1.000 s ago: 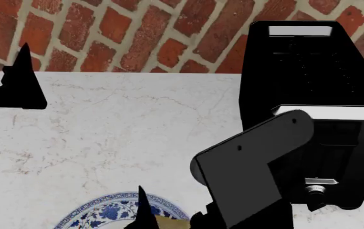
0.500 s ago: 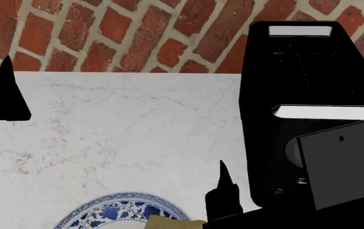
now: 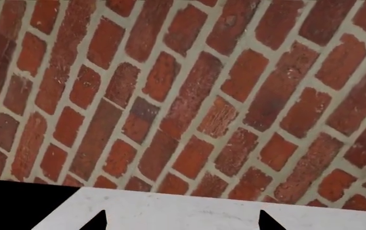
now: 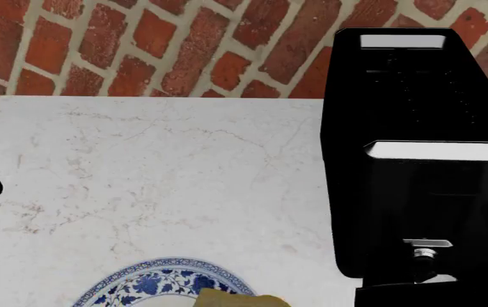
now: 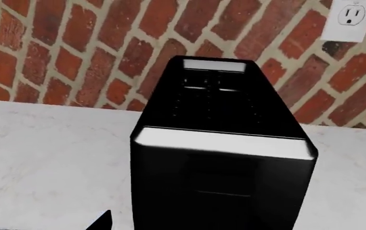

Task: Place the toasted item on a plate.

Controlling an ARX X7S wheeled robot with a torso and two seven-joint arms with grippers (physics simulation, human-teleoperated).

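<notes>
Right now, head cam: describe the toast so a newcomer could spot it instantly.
Start at the big black toaster on the white marble counter. Near the front edge lies a blue-patterned plate. The toast rests on its right part: a flat golden-brown slice, the only warm-coloured thing there, cut off by the picture's edge.

Toast (image 4: 231, 299) on plate (image 4: 146, 281), toaster (image 4: 419, 153) right.

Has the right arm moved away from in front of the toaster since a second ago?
Yes. The right arm has pulled back toward the view's lower right, uncovering the front of the toaster; only a dark sliver shows below the toaster now.
</notes>
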